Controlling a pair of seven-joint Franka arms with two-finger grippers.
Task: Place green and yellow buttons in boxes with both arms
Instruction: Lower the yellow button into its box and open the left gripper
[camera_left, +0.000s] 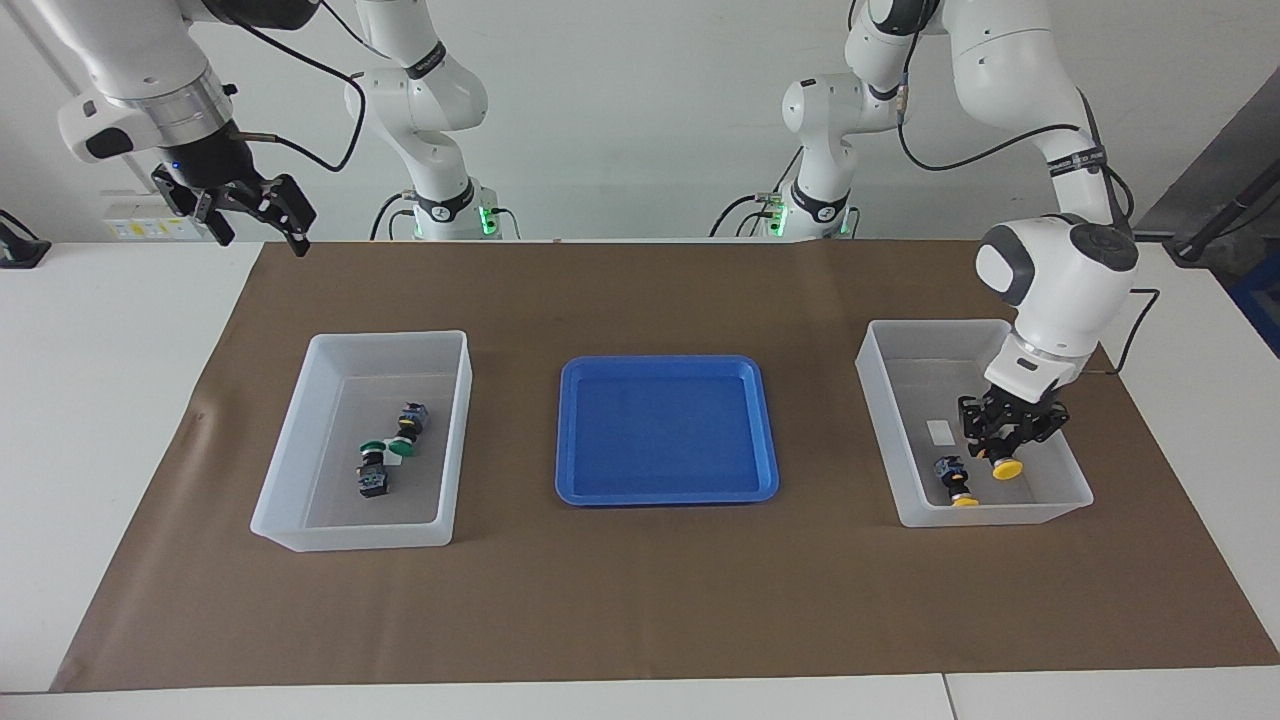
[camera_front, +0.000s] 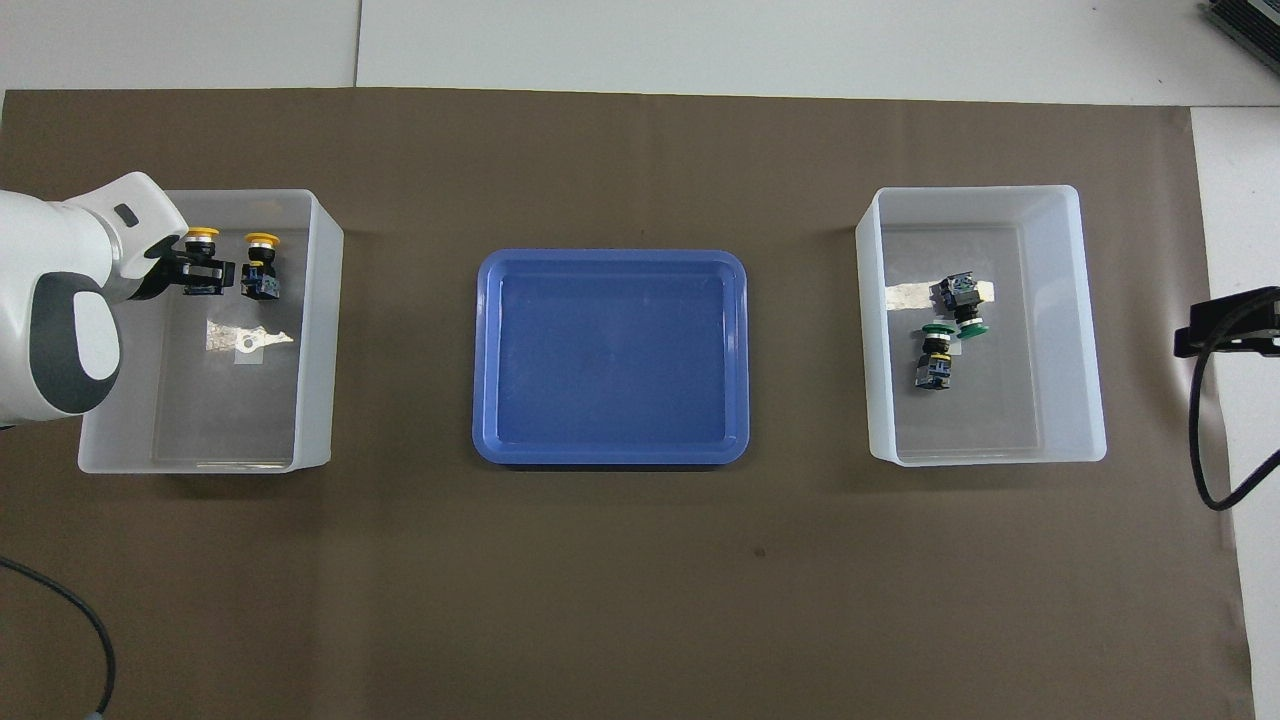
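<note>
The held yellow button (camera_left: 1006, 467) hangs sideways in the left gripper (camera_left: 1008, 452), its fingers pinching the black body, low inside the clear box (camera_left: 880, 400) at the facing view's three o'clock. If released from this tilt, it could roll into the other yellow button (camera_left: 955, 482) just beside it. Two green buttons (camera_left: 385, 450) lie in the nine o'clock box (camera_left: 300, 420). The right gripper (camera_left: 255, 210) waits raised, fingers spread. Whether the held button touches the floor is hard to tell.

You face: one white table (camera_left: 100, 400), with brown paper mat (camera_left: 640, 600) covering its centre; plain white wall (camera_left: 640, 100) at twelve o'clock; dark equipment (camera_left: 1220, 210) at two o'clock.
</note>
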